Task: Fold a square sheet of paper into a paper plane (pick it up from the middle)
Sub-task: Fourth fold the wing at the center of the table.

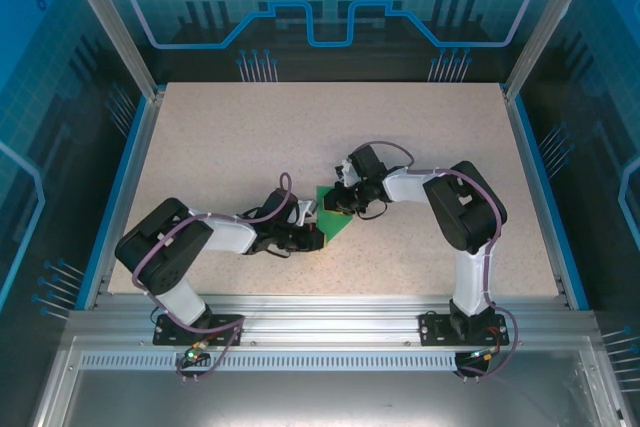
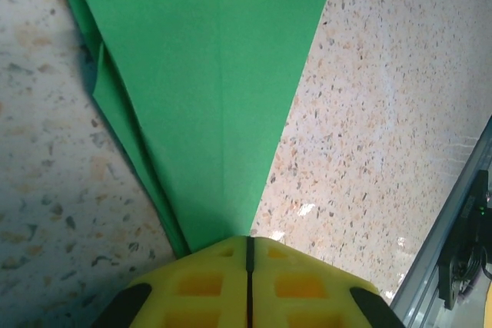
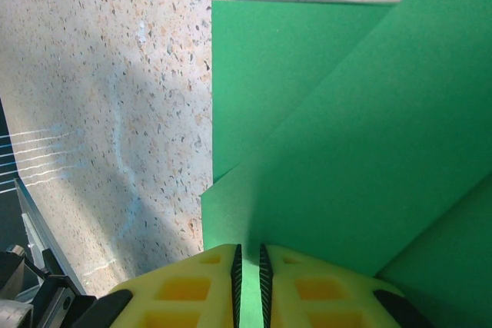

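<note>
Left gripper [image 2: 247,245]: clenched on the pointed tip of the paper [image 2: 207,97], jaws pressed to a thin slit. Right gripper [image 3: 247,257]: pressing on the paper, not gripping it, green showing in the narrow gap between its jaws, fingertips resting on an upper folded layer, with a lower layer flat on the worktop [image 1: 420,137] beyond. Paper at mid-worktop, directly between the two grippers and touching both, so neither arm is nearer. Already folded to a tapering wedge with a centre crease, plus a loose flap along its left side in the left wrist view. Long axis running from the left gripper's tip away and to the right, toward the right gripper at the wide end. Next fold probably along that crease, judging by the shape, so keeping both grippers in line with it looks critical. Left arm: elbow bent out to the left, forearm low, reaching right. Right arm: elbow raised at right, forearm reaching left, wrist low over the paper.
</note>
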### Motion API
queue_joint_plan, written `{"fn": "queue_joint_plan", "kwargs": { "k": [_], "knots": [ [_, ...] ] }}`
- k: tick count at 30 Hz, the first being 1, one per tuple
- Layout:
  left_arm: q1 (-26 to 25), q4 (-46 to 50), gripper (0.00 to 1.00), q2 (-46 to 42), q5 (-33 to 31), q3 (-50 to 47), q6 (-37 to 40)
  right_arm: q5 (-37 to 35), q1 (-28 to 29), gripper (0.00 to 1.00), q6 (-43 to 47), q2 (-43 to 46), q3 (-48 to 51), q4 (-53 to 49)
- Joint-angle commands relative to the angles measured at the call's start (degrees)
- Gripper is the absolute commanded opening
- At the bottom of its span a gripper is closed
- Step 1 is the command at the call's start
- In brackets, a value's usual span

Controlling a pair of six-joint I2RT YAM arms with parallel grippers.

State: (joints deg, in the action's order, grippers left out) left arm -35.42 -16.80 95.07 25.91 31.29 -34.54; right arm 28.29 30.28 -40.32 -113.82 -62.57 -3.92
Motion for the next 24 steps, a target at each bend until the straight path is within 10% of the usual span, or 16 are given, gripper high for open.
{"fn": "queue_joint_plan", "kwargs": {
  "k": [1, 24],
  "knots": [
    [-1.15, 21.99, 0.10, 1.17, 3.52, -5.16, -0.18, -5.79, -0.23, 0.17, 0.44, -2.76, 1.63, -1.88],
    [-0.48, 22.21, 0.20, -21.97, -10.00, 3.84, -1.90, -5.01, 0.63, 0.18, -1.67, -1.41, 2.33, 0.16]
  ]
}}
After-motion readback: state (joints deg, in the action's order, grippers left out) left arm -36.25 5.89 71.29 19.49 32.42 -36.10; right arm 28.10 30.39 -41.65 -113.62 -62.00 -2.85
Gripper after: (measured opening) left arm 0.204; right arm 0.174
